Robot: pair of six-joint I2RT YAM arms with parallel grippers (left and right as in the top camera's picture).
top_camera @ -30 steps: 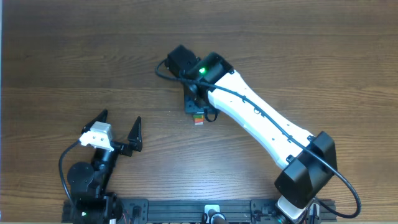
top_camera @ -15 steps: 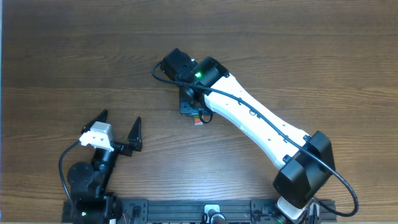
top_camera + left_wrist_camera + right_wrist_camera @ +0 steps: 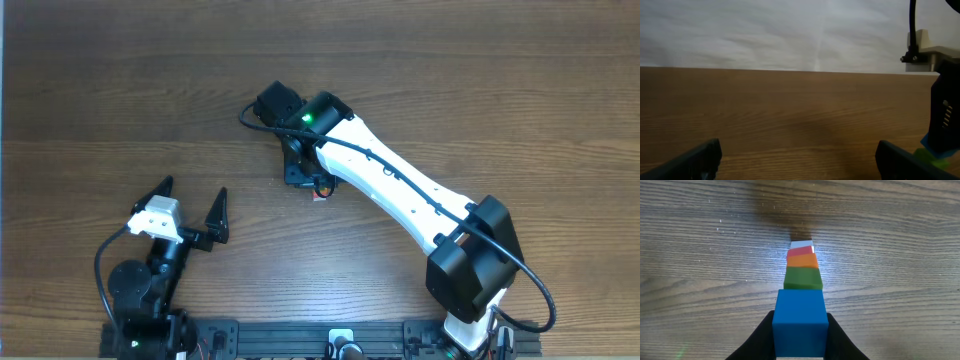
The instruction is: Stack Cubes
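Observation:
My right gripper (image 3: 800, 336) is shut on a blue cube (image 3: 800, 320). The cube sits in line over a stack whose layers are green (image 3: 802, 278), orange (image 3: 802, 260), red (image 3: 799, 251) and white (image 3: 801, 244). Whether it rests on the green cube I cannot tell. In the top view the right gripper (image 3: 300, 165) is near the table's middle, with the stack's edge (image 3: 320, 193) peeking out beside it. My left gripper (image 3: 193, 190) stands open near the left arm's base, holding nothing. From the left wrist view the blue and green cubes (image 3: 936, 154) appear far off under the right gripper.
The wooden table (image 3: 500, 90) is bare around the stack. A white wall (image 3: 790, 30) rises behind the table's far edge. A black cable (image 3: 262, 122) loops off the right wrist.
The right arm has shifted slightly down and to the left in the top view, with the blue cube still held. The left arm has not moved.

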